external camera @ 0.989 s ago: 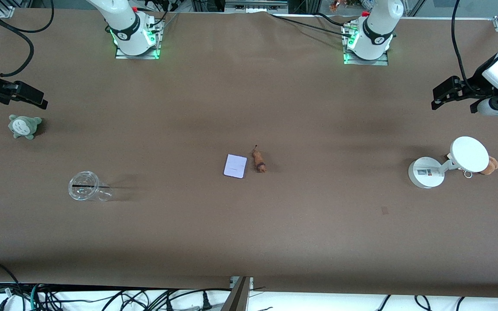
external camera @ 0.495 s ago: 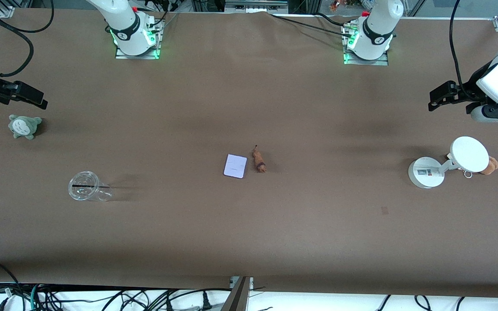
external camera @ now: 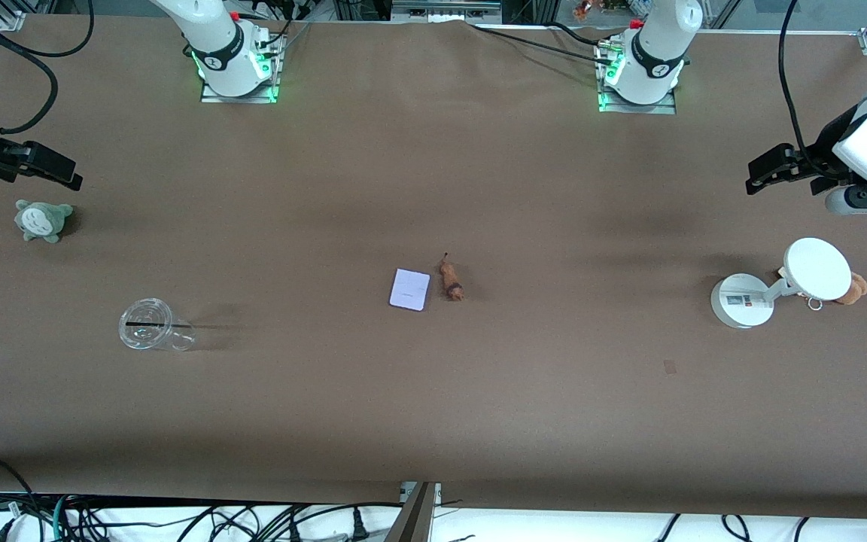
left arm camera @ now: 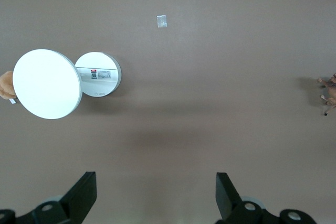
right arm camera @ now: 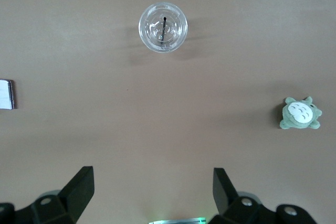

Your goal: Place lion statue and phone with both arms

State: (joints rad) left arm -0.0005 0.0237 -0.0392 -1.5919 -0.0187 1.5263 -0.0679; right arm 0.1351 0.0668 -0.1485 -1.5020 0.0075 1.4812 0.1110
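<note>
Lion statue [external camera: 451, 279] and phone [external camera: 409, 290] lie side by side, just apart, mid-table. Left gripper [external camera: 763, 170] hangs wide open and empty above the left arm's end; right gripper [external camera: 53, 170] likewise at its end.

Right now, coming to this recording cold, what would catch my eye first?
The pale phone and the tiny lion statue lie side by side at mid-table, untouched. Both pincers hang open at the table's ends: the left pincer above the round white stand, the right pincer above the grey-green plush toy.
</note>
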